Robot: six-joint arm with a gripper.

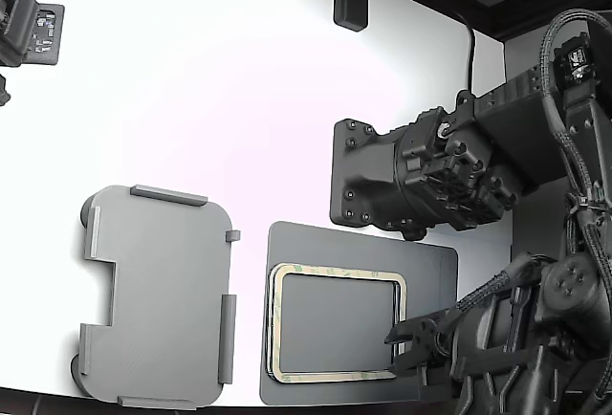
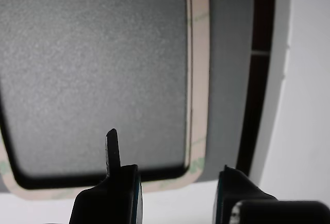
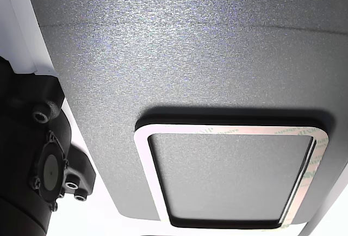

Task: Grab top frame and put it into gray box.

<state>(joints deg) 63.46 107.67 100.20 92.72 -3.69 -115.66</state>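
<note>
Exterior view. White worktop (image 1: 239,99). Gray box (image 1: 158,295): light gray shallow tray, raised tabs on its edges, stepped notch on the side toward the exterior view's left; sits near the worktop's front edge, empty. Dark gray mat (image 1: 359,315): flat, just beside the box on the exterior view's right, at the front edge. Top frame (image 1: 337,321): thin tan rectangle with rounded corners and open middle, lying flat on the mat. Gripper (image 1: 409,345): dark, low at the frame's corner on the exterior view's right, toward the front edge; fingers apart, nothing between them. Large black arm housing (image 1: 421,176) stands on the worktop just beyond the mat's far edge.

Wrist view. Two dark fingertips (image 2: 114,152) spread, with the frame's (image 2: 200,69) rounded corner and one long side between and beyond them; contact cannot be told. Mat (image 2: 93,64) fills the frame's open middle.

Other view. Frame (image 3: 147,154) flat on the mat (image 3: 179,51), greenish print on its tan face. Black arm part (image 3: 32,165) beside the mat's edge.
</note>
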